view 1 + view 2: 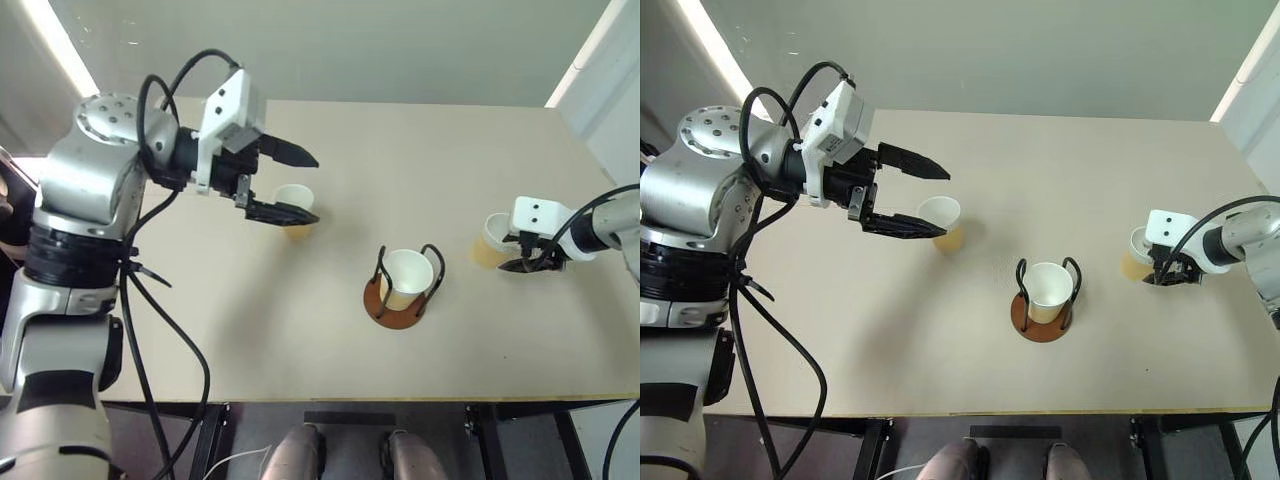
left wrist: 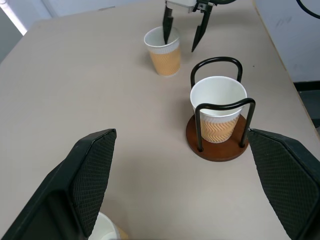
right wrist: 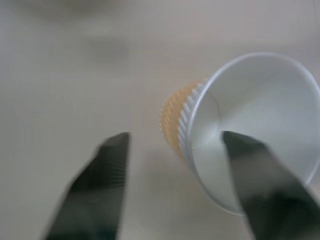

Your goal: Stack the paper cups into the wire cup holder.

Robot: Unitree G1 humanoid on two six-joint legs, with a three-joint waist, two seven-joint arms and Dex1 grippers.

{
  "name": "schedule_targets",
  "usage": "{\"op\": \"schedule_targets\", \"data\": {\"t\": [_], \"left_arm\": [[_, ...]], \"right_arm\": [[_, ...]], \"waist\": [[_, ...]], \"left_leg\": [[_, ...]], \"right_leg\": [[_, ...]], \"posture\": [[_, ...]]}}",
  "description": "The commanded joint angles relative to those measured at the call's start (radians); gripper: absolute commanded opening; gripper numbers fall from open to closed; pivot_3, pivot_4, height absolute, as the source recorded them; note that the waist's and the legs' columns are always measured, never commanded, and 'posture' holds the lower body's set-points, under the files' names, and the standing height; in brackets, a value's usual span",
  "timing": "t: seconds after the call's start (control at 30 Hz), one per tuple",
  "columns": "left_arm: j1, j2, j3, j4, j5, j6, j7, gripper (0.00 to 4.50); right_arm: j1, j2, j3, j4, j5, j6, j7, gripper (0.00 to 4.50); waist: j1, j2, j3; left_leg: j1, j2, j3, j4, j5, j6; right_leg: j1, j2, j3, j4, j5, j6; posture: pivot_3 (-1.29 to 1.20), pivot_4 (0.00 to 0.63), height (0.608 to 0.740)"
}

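- Work surface: beige rectangular tabletop [image 1: 420, 160], with three tapered paper cups and one wire holder on it.
- Wire cup holder with round reddish-brown disc base and two upright black wire loops [image 1: 402, 300]: stands on the table near the front edge, roughly central between the two arms.
- First tan-yellow paper cup with white rim and white inside [image 1: 407, 277]: seated upright inside the holder, between the two loops, mouth facing up.
- Second tan-yellow paper cup [image 1: 941, 221]: upright on the table on the robot's left of the holder and well apart from it. In the head views it sits well below the left gripper's lower finger, which overlaps its rim only in the view; they do not touch.
- Third tan-yellow paper cup [image 1: 492, 241]: on the table on the robot's right of the holder, apart from it, upright in the left wrist view [image 2: 163, 50].
- Left gripper, white housing with two black fingers [image 1: 295, 184]: held above the table, pointing toward the centre. Jaws stand wide apart with nothing between them.
- Right gripper, white housing with two black fingers [image 2: 183, 36]: lowered at the third cup. Jaws are apart, straddling the cup wall; one finger [image 3: 260, 180] reaches inside the white mouth, the other [image 3: 100, 185] lies outside, clear of the tan side. No clamp on the wall is visible.
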State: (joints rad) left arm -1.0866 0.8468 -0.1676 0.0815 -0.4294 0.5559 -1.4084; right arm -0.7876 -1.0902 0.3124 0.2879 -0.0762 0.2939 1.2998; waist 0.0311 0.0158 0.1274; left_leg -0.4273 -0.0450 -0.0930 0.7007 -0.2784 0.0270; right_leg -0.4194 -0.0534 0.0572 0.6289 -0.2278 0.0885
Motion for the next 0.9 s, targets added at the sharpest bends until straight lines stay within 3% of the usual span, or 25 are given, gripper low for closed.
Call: {"op": "schedule_targets", "data": {"t": [0.03,0.17,0.33,0.5,0.7,0.9], "left_arm": [[0.004,0.002,0.038,-0.039,-0.004,0.007,0.014,4.50],[0.014,0.007,0.035,-0.020,0.019,-0.019,0.019,4.50],[0.014,0.014,0.063,0.019,0.035,-0.031,0.045,4.50],[0.030,0.013,0.071,0.013,0.034,-0.026,0.044,4.50],[0.014,-0.007,0.059,0.038,0.044,-0.043,0.035,4.50],[-0.012,-0.039,0.040,0.079,0.065,-0.073,0.017,4.50]], "right_arm": [[-0.021,-0.004,-0.033,-0.031,-0.005,0.001,0.027,1.55],[-0.005,-0.022,-0.062,-0.089,0.019,0.027,0.059,0.06],[-0.001,-0.122,-0.169,-0.285,0.114,0.109,0.144,0.03],[-0.135,-0.155,-0.224,-0.490,0.235,0.278,0.204,0.03],[-0.274,-0.119,-0.187,-0.686,0.359,0.436,0.231,0.03],[-0.347,-0.048,-0.076,-0.743,0.363,0.404,0.271,0.03]], "waist": [[0.000,0.000,0.000],[0.000,0.000,0.000],[0.002,0.000,0.000],[-0.004,0.000,0.000],[-0.004,0.000,0.000],[-0.006,0.000,0.000]], "left_leg": [[0.000,0.000,0.000,0.000,0.000,0.000],[0.000,0.000,0.000,0.000,0.000,0.000],[-0.001,0.000,0.000,-0.001,0.000,0.000],[0.000,0.000,0.000,-0.002,0.000,-0.001],[0.000,0.000,-0.001,-0.001,0.000,-0.001],[0.000,0.000,-0.001,-0.001,0.000,-0.001]], "right_leg": [[0.000,0.000,0.000,0.000,0.000,0.000],[0.000,0.000,0.000,0.000,0.000,0.000],[0.000,0.000,0.000,0.000,0.000,0.000],[0.000,0.000,0.000,-0.001,0.000,-0.001],[0.001,0.001,0.000,-0.002,-0.001,-0.002],[0.000,0.001,0.000,-0.002,-0.001,-0.002]], "posture": [[0.00,0.150,0.740],[0.00,0.150,0.740],[0.00,0.150,0.740],[0.00,0.150,0.740],[0.00,0.150,0.740],[0.00,0.150,0.740]]}}
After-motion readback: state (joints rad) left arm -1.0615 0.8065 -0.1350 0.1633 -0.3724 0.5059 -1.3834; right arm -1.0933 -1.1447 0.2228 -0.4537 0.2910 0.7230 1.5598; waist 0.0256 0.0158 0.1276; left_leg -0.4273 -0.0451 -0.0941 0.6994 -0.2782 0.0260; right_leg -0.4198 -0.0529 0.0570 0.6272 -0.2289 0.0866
